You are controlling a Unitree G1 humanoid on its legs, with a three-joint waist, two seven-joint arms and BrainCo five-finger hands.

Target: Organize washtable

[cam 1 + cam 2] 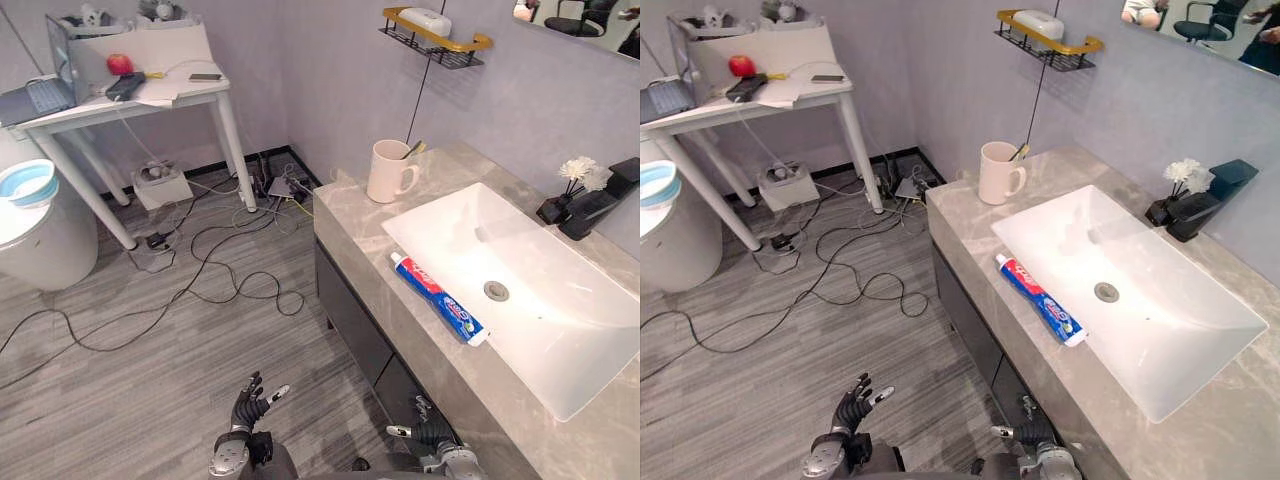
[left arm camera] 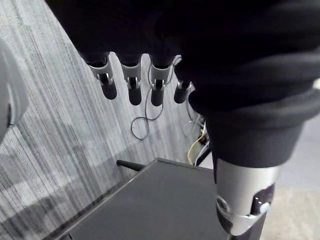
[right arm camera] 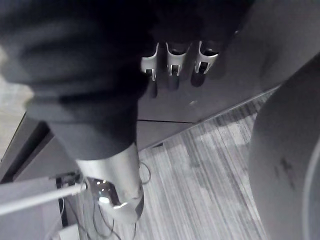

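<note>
The toothpaste tube (image 1: 437,297) is lying flat just beside the sink (image 1: 540,290), its red-and-blue print facing up, probably waiting to join the toothbrush (image 1: 413,150) standing in the mug (image 1: 388,171) beyond the sink. The left hand (image 1: 248,402) and right hand (image 1: 425,430) are hanging low, well apart from the sink, fingers relaxed and holding nothing.

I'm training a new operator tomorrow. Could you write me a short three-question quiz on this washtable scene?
1. True or false: the toothpaste lies inside the mug.
2. What stands beside the faucet? A) flower B) razor C) comb
3. Fill in: the left hand and the right hand each hold ____.
Key: 1 false, it lies by the sink's edge; 2 A; 3 nothing.
</note>
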